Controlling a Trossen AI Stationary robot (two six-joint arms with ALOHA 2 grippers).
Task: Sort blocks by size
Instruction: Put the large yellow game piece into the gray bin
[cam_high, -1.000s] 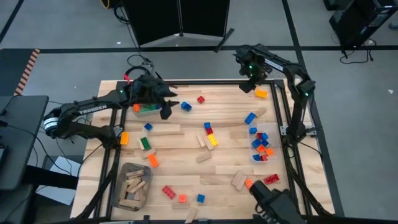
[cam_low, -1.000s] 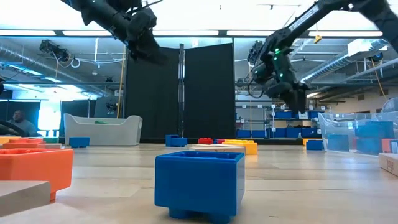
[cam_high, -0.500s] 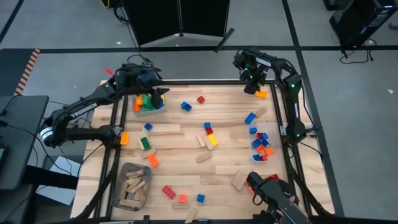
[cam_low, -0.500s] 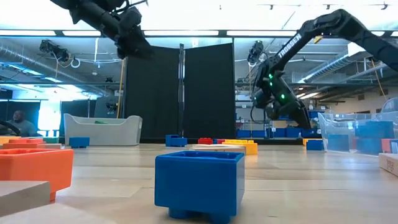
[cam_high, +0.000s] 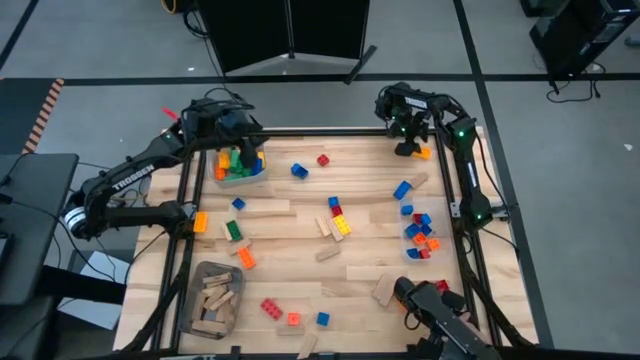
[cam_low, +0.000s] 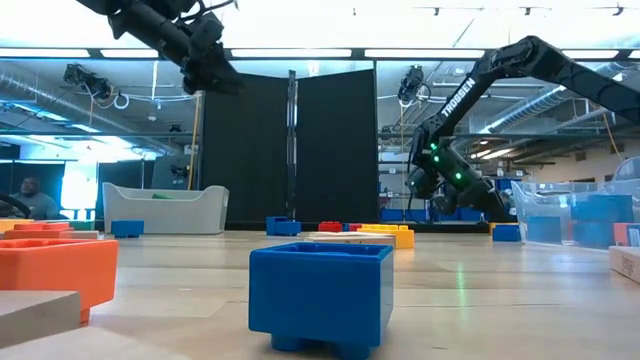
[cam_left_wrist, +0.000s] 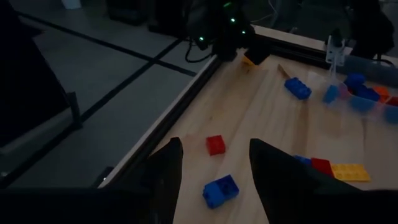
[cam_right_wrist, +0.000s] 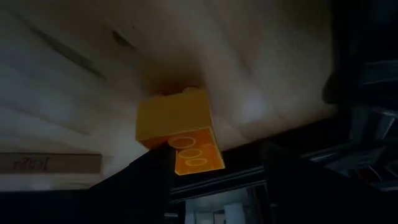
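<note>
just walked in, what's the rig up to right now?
Sorting blocks by size. The right gripper is low at the table's far right corner, its open fingers around an orange brick on the wood. The left gripper hangs empty and open over the clear bin at the far left, which holds bricks. Many bricks and wooden pieces are scattered across the table.
</note>
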